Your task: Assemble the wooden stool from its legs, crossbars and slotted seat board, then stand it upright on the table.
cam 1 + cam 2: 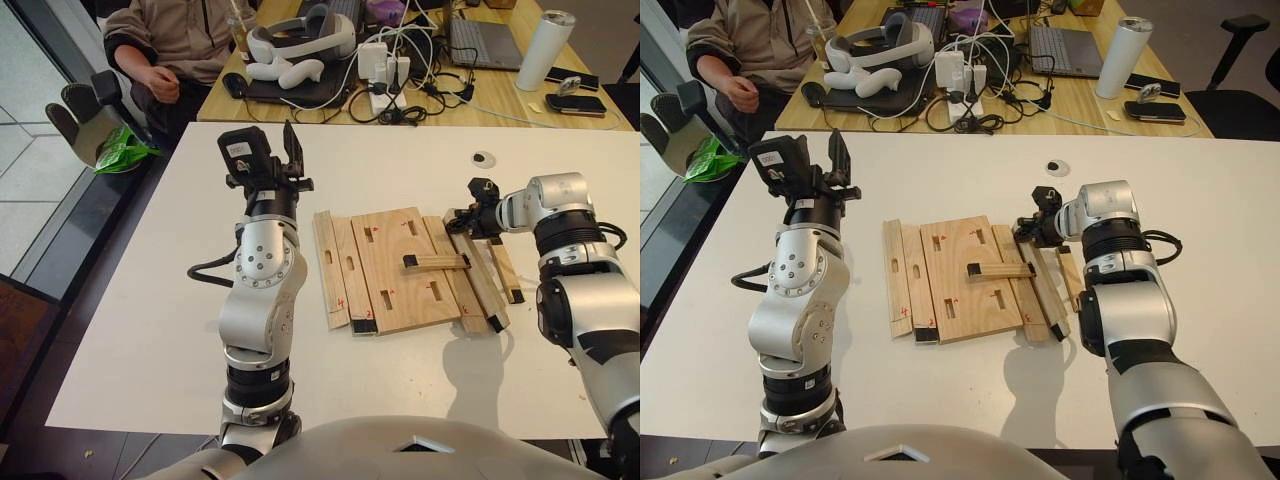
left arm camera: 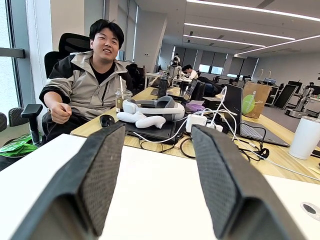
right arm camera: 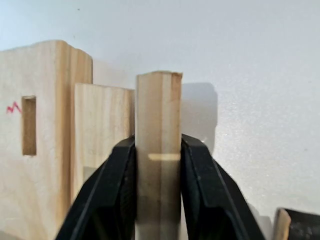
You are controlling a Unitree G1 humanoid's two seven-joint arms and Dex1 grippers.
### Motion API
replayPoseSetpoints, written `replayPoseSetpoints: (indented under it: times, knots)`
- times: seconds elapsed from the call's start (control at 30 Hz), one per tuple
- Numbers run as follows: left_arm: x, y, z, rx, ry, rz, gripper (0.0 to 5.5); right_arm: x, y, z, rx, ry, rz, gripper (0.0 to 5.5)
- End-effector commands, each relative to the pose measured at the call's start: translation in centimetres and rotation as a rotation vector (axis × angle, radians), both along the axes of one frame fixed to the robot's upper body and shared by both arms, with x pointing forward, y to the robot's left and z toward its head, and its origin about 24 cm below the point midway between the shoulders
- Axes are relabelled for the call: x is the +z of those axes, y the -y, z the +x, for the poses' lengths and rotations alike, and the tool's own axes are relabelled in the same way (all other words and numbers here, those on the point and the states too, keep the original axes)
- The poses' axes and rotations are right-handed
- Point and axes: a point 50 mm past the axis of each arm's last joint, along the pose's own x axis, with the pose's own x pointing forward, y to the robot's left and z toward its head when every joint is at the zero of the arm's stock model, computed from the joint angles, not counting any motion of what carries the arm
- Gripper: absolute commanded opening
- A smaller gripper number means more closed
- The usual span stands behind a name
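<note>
Evidently the stool is lying in loose parts, flat in the middle of the worktop (image 1: 150, 300), with only one short bar joined to a long leg yet, so the task seems to be only starting. The parts are sitting side by side with their long edges running near to far, probably so that each can be picked up by one end.

The seat board (image 1: 395, 265) is resting in the centre, showing four slots. One short bar (image 1: 435, 262) is lying crosswise on its right half. Two slotted slats (image 1: 338, 265) are lying just left of the board, touching it. To its right, long strips (image 1: 492, 290) are crowding together, some with dark near ends. I am counting about three, though they overlap too much to be sure.

At the far end of that group, the right pincer (image 1: 468, 220) is pinching one narrow strip (image 3: 159, 110) by its long sides, low against the worktop, likely to draw it away from its neighbours.

Farther off and to the left, the left pincer (image 2: 157, 135) is hanging above the worktop with its fingers spread and nothing between them, aiming toward the far edge. It looks to be waiting clear of the parts, leaving the right arm room.
</note>
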Motion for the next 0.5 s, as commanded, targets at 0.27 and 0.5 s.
replayPoseSetpoints:
  times: [0.27, 0.5]
  knots:
    - [-0.8, -0.2, 0.1, -0.008, -0.035, -0.023, 2.43, 9.8, 4.5, 3.4, -0.258, 0.511, 0.254, 1.01]
    - [-1.5, 0.8, 1.0, -0.083, -0.053, -0.014, 2.43, 10.6, 5.8, 1.6, -0.419, 0.834, 0.502, 1.01]
